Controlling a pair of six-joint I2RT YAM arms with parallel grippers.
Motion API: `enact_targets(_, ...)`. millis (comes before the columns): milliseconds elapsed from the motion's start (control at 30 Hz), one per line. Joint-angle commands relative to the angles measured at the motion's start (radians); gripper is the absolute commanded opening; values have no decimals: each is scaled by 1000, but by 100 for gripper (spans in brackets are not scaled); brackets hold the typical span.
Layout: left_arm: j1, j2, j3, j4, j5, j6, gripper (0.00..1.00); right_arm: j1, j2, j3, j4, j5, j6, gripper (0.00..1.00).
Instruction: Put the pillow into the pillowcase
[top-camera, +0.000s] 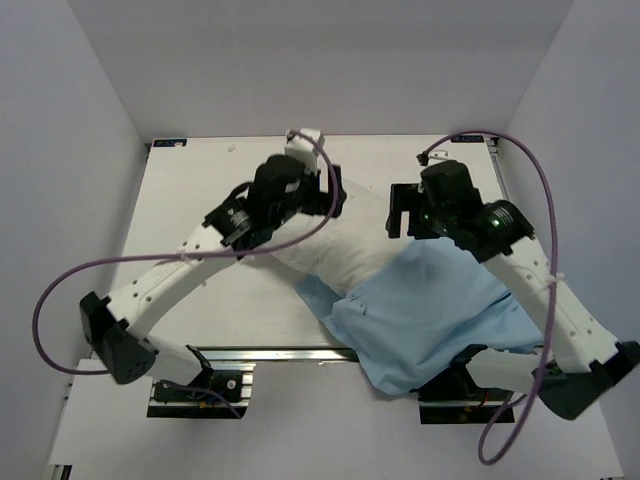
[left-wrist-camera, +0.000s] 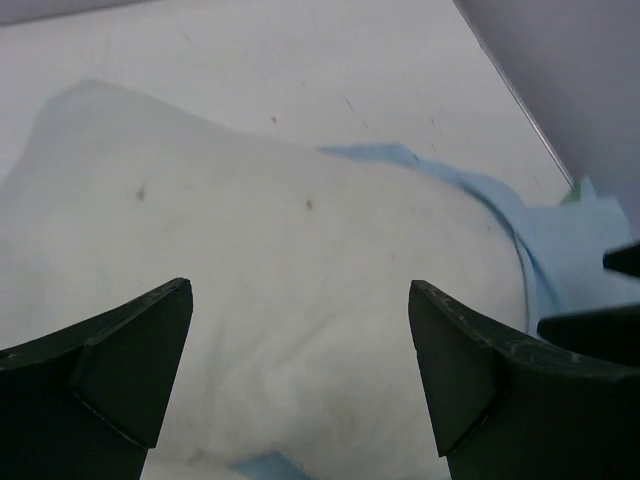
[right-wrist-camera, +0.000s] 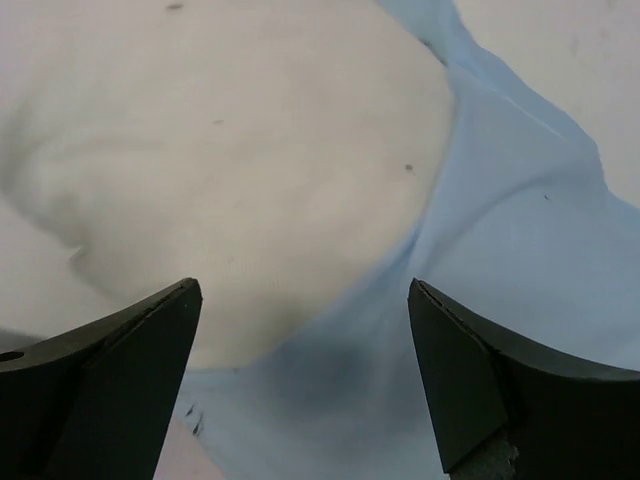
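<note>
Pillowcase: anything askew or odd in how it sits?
Yes. The pillowcase is rumpled and covers only the near-right end of the pillow, whose far part is bare. One corner of the case droops past the near edge of the table. The pillow fabric shows a few small dark specks.

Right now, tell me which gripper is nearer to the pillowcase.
Right. The right gripper hangs open over the pillowcase where it laps the pillow; the left gripper, also open, is above the bare end of the pillow, farther off.

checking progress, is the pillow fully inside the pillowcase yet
No, in the top view much of the white pillow lies bare, sticking out of the light blue pillowcase.
</note>
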Motion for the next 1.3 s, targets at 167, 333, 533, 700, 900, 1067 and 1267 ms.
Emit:
enact_targets(167,122,402,361,-259,97,80,98,-52,167,-4,-171,146,179,88)
enact_targets(333,126,447,338,-297,152,84,98,-61,220,-7,-230,188,214,65)
enact_targets(533,128,405,215,-239,280,56,19,-63,230,30,-172,130,177,11)
enact_targets(700,129,323,140,-164,249,18,0,-63,284,94,-25,-81,67,0)
enact_targets(900,129,66,19,12,128,-18,0,-59,429,346,88,-288,-13,0)
enact_targets(1067,129,-115,-133,193,195,-47,0,-29,546,500,200,-532,-33,0)
enact_targets(1267,131,-173,-216,284,223,-82,0,-4,675,654,339,-730,-9,0)
